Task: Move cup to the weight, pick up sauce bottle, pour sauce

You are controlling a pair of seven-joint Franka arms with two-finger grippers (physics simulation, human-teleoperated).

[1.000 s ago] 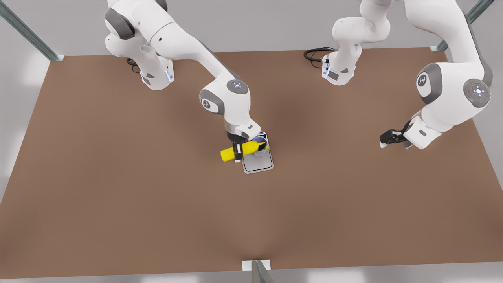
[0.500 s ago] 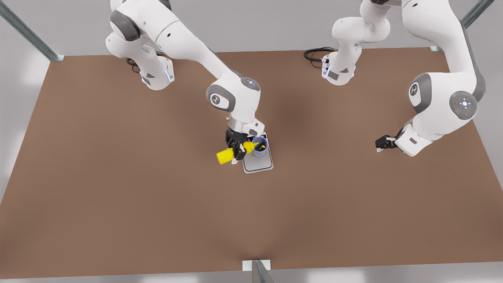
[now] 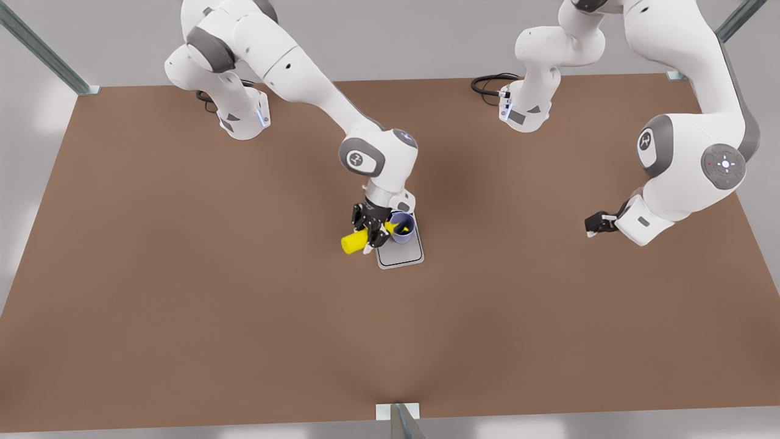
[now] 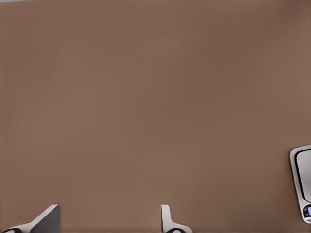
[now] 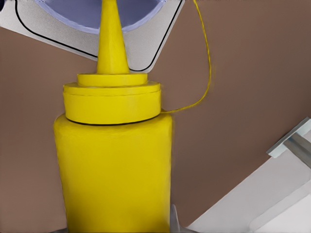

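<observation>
The yellow sauce bottle (image 3: pixel 354 241) lies tilted in the air, and my right gripper (image 3: pixel 370 235) is shut on its body. Its nozzle points down into the lavender-blue cup (image 3: pixel 404 228), which stands on the end of the silver-grey weight (image 3: pixel 402 255) nearest the arm. In the right wrist view the sauce bottle (image 5: pixel 114 165) points at the cup's (image 5: pixel 87 12) mouth above the weight (image 5: pixel 146 43), and a thin yellow strand (image 5: pixel 208 73) curves off the cap. My left gripper (image 3: pixel 590 227) waits open over bare table at the front view's right. Its fingertips (image 4: pixel 48 216) stand apart, with the weight (image 4: pixel 302 179) far off.
The brown table (image 3: pixel 183 305) stretches wide on all sides of the weight. A black cable (image 3: pixel 487 82) coils by the arm base at the back. A metal post (image 3: pixel 399 421) stands at the front edge, and frame rails (image 3: pixel 42 52) run at the back corners.
The right arm has swung towards the front view's right and turned the bottle, dipping the nozzle into the cup. The left arm has shifted slightly and settled.
</observation>
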